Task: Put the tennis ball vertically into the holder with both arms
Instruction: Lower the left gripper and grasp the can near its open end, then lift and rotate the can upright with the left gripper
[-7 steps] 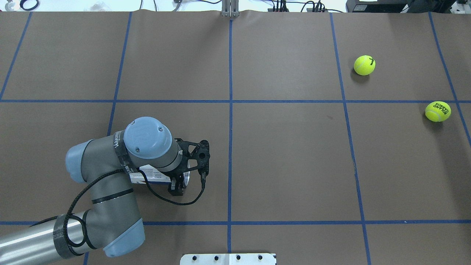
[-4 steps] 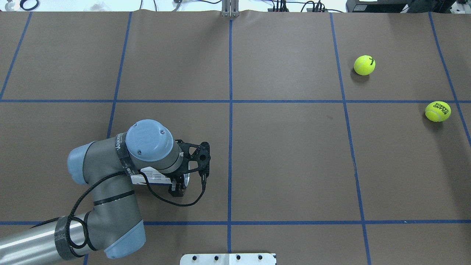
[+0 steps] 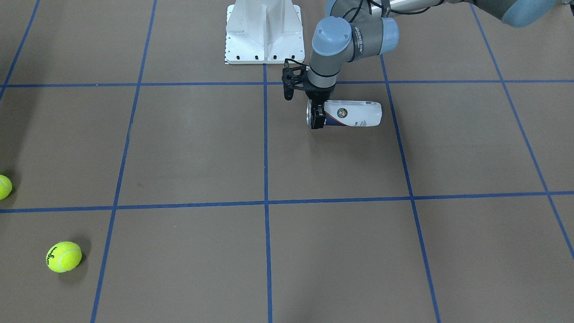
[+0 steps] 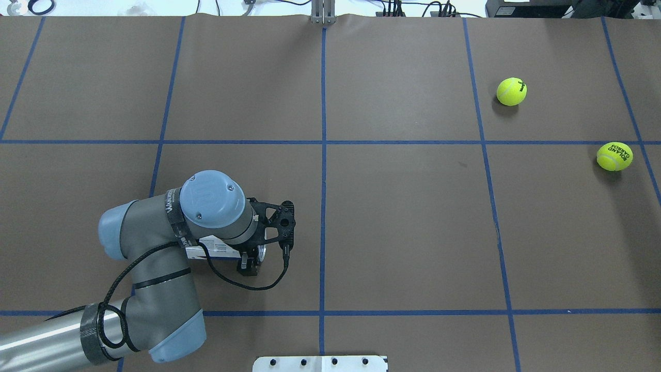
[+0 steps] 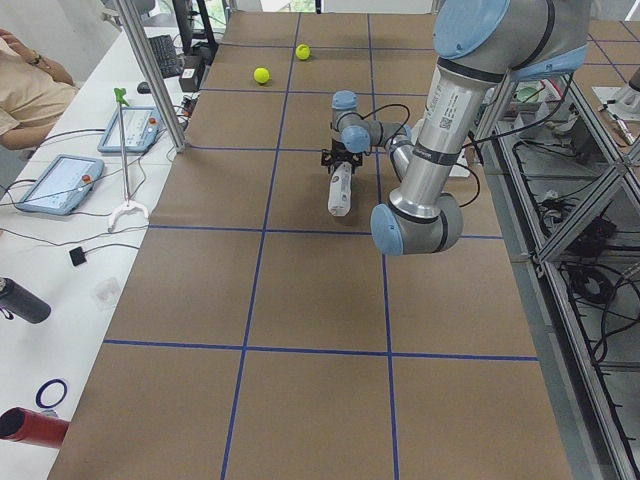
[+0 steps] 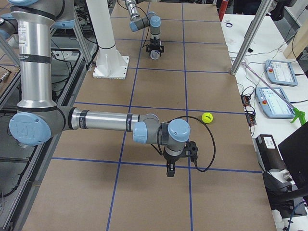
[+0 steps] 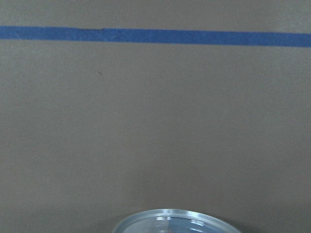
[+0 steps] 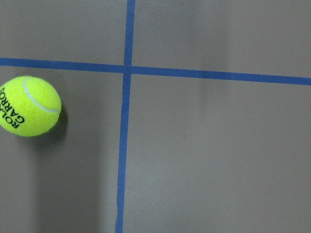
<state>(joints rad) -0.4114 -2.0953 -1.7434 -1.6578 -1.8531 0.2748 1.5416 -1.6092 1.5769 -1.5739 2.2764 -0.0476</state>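
Observation:
The holder is a clear can with a white and navy label. It lies on its side on the brown table, silver rim toward the table's middle. It also shows in the overhead view and the exterior left view. My left gripper points down and is just starting to close around the holder just behind the rim. In the overhead view the left gripper is partly under the wrist. My right gripper hangs low over the table near a tennis ball; I cannot tell whether it is open. That ball shows in the right wrist view.
Two yellow tennis balls lie far right on the table. The front view shows one ball and a second ball at its edge. The white pedestal base stands at the robot's side. Blue tape lines cross the table.
The left arm's wrist and elbow have shifted slightly to the right and down in the overhead view. The gripper stays at the holder's rim. The balls have not moved.

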